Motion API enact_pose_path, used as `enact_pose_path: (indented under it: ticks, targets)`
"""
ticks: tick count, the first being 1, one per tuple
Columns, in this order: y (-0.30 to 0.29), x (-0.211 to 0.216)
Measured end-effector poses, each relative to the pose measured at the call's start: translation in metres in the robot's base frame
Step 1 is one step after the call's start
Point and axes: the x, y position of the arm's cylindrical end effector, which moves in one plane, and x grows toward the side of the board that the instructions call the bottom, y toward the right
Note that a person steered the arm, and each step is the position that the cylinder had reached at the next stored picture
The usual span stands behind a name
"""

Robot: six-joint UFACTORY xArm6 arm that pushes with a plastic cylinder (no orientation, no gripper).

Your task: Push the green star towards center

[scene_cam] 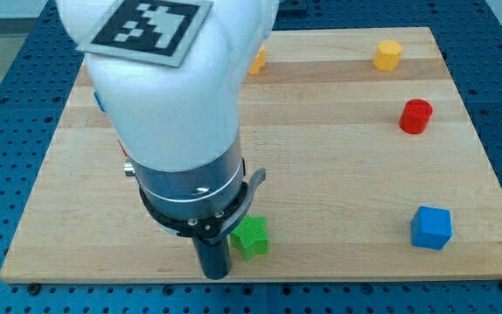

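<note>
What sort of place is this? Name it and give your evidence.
Likely a robotics lab bench: a wooden board on blue perforated mounting plate, a fiducial-tagged arm, my tip beside the green star.

Pale wooden board (338, 174) lies on a blue perforated table (7, 105). The white arm body with a black-and-white marker tag (151, 26) covers the view's upper left. My tip (214, 274) sits near the board's bottom edge, just left of the green star block (252, 236), apparently touching it. Yellow block (388, 54) at top right; red cylinder block (415, 116) below it; blue cube block (430, 228) at lower right. An orange block (257, 61) shows partly beside the arm
</note>
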Motion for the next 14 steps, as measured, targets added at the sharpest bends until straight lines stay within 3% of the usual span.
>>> enact_pose_path:
  ticks: [1, 2, 4, 6, 8, 9, 10, 11, 14]
  targets:
    - [0.0, -0.005]
    - [0.007, -0.041]
    - [0.106, -0.164]
    - [0.078, -0.163]
    - [-0.005, -0.086]
    - [-0.024, -0.018]
    - [-0.024, 0.001]
    - [0.031, -0.012]
    - [0.068, -0.041]
